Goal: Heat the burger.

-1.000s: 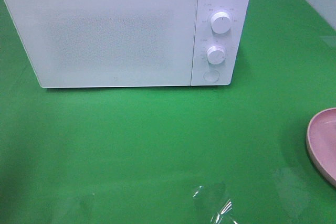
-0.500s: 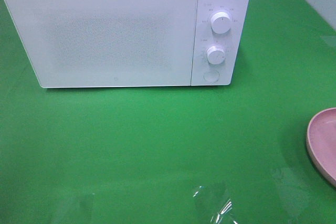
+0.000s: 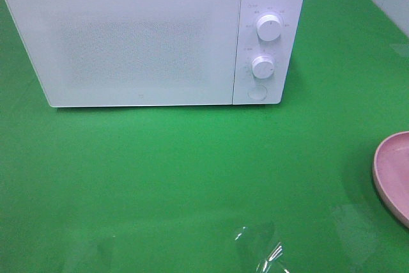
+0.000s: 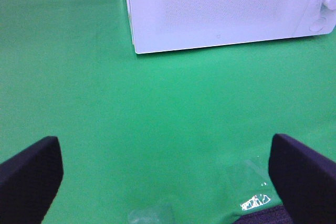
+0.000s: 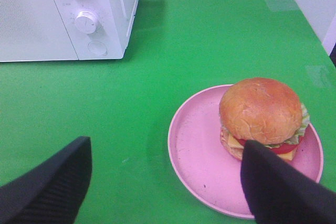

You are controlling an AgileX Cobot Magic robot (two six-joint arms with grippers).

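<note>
Overhead, you see a shut white microwave (image 3: 153, 36) at the green worktop's (image 3: 192, 183) far edge and a pink plate's (image 3: 391, 174) rim at its right edge. Your left view shows the left hand (image 4: 168, 174) spread wide, holding nothing. Your right view shows the right hand (image 5: 165, 182) wide and empty above the plate, where the burger (image 5: 261, 116) sits.

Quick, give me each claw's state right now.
Left claw: open, holding nothing, over bare green table.
Right claw: open, holding nothing; the burger sits on the pink plate.
</note>
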